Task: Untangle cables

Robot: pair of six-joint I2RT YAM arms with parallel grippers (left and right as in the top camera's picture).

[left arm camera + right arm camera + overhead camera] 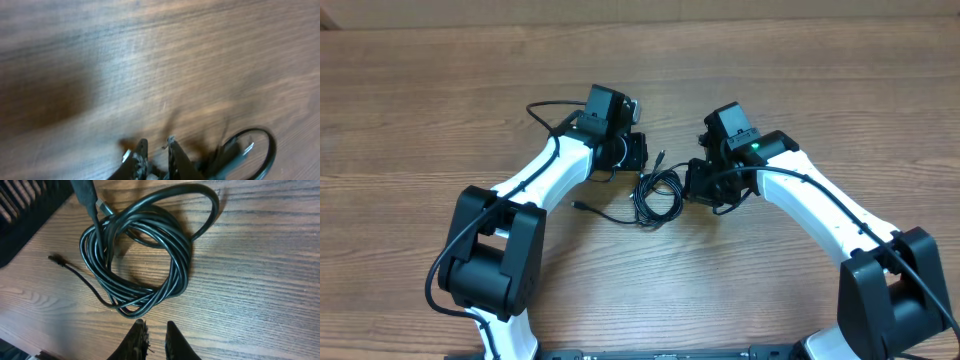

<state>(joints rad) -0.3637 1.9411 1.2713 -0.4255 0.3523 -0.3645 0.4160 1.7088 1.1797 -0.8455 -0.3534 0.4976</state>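
Note:
The cables [658, 193] lie as one loose black coil on the wood between the two arms. A thin loose end [578, 205] trails out to the left. In the right wrist view the coil [145, 255] lies just ahead of my right gripper [155, 325], whose jaws are shut to a narrow gap with nothing between them. A thick plug end [86, 195] lies over the coil's top. My left gripper [156, 142] is slightly open and holds nothing. A cable loop [267, 150] with a silver tip [248, 147] lies just to its right.
Bare wooden table [800, 60] stretches all round. The left gripper [638, 152] sits above and left of the coil. The right gripper [692, 183] sits at the coil's right edge. Thicker black wires run along both white arms. The other arm's dark body [25, 215] fills the upper left of the right wrist view.

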